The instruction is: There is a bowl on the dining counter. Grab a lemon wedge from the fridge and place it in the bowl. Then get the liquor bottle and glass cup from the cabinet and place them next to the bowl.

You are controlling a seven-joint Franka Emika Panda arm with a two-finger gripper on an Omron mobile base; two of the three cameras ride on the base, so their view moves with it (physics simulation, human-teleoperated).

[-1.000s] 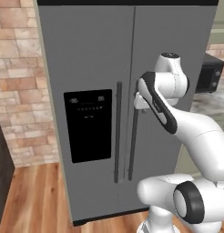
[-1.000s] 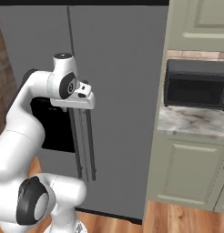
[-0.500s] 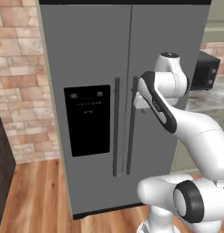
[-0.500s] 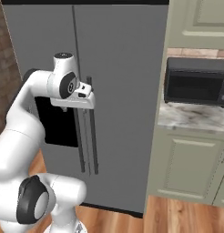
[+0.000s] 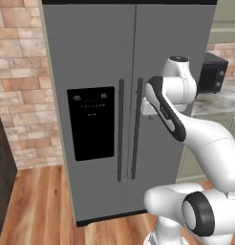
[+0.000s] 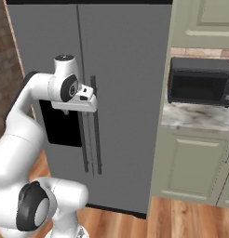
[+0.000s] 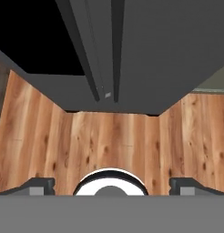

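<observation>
The fridge [image 5: 105,95] stands directly ahead of the base with both doors closed, its two dark vertical handles [image 5: 129,129] side by side at the centre seam. The tool [image 7: 112,184] is fully open, holds nothing, and points down over the wooden floor [image 7: 109,141] before the doors.

Both base cameras sit behind the arm and look forward at close range onto the fridge [image 5: 119,110], whose closed double doors take up most of each picture. The left base view stands off to the left, catching a brick wall [image 5: 19,91] beside the fridge and the microwave [image 5: 212,72] at far right. The right base view stands to the right, with the microwave [image 6: 200,86] and a green base cabinet [image 6: 191,165] in fuller sight. The hand view points steeply down along the fridge front [image 7: 164,50] to the wooden floor [image 7: 109,141].
</observation>
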